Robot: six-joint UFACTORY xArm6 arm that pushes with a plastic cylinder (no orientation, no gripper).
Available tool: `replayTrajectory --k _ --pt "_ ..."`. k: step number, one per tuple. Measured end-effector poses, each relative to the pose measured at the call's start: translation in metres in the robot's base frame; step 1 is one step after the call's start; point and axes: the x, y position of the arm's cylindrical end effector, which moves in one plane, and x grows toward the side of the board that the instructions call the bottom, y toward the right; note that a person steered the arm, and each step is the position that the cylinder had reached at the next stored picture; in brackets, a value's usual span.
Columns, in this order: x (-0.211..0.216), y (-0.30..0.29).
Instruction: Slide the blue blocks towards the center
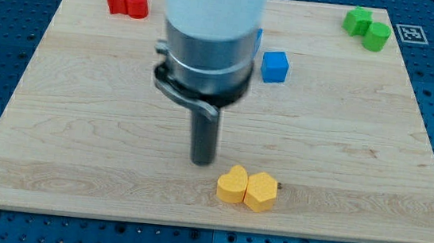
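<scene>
A blue cube [274,66] lies on the wooden board [81,124] right of the view's middle, toward the top. A sliver of a second blue block [258,38] shows just left of it, mostly hidden behind the arm's body; its shape cannot be made out. My tip [202,162] rests on the board near the middle, below and left of the blue cube, well apart from it. The tip stands just above and left of the yellow blocks, not touching them.
Two yellow blocks [247,188] touch each other near the view's bottom middle. Two red blocks [126,2] sit at the top left. Two green blocks [367,28] sit at the top right. The arm's white and grey body [209,41] hides part of the board's top middle.
</scene>
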Motion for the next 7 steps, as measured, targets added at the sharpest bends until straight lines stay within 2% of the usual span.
replayTrajectory --k 1,2,3,4,6,7 --pt "-0.046 -0.020" --pt "-0.064 -0.021" --pt "-0.084 -0.044" --pt "-0.130 -0.072" --pt "-0.227 -0.074" --pt "-0.283 -0.057"
